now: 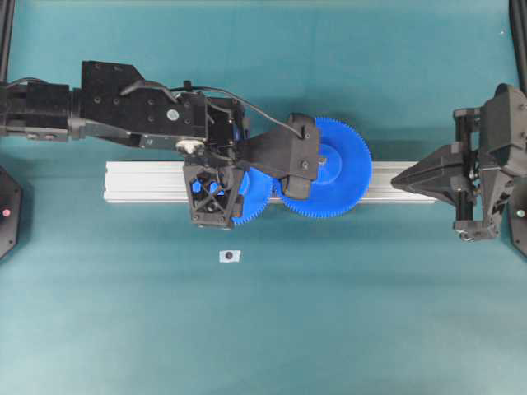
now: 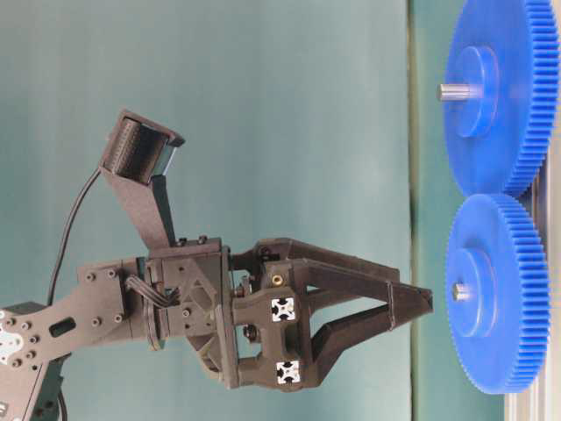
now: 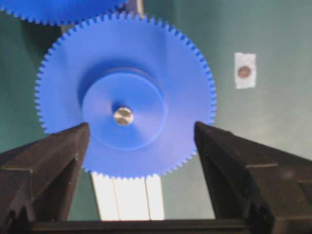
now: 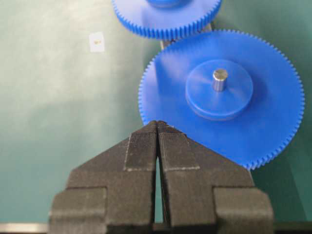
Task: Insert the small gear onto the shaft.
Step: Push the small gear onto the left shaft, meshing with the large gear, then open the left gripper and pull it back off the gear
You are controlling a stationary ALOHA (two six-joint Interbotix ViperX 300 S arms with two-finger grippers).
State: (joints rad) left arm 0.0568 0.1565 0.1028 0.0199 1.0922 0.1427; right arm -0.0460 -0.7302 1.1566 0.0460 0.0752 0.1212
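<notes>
Shows the small gear [image 3: 146, 63] lying flat on a ribbed aluminium bar [image 1: 148, 181], teeth meshed with the wider blue gear [image 4: 273, 122] to its right. Shows a metal pin end [image 3: 123, 115] at the centre of its raised hub, likely what keeps it in place there. Places the left end effector [image 2: 419, 305] just above that gear, pointing down at it, fingers spread wide and holding nothing, one to each side of the hub. Reads as a stance for gripping the gear by its hub. Finds a white patch with a dark dot alone on the green desk [image 1: 370, 313], nearer than the bar and well apart from both gears, too small to make out in detail. Puts the right end effector [image 4: 157, 123] far right over the bar's end, fingers pressed together and empty, seemingly parked clear of the work.
</notes>
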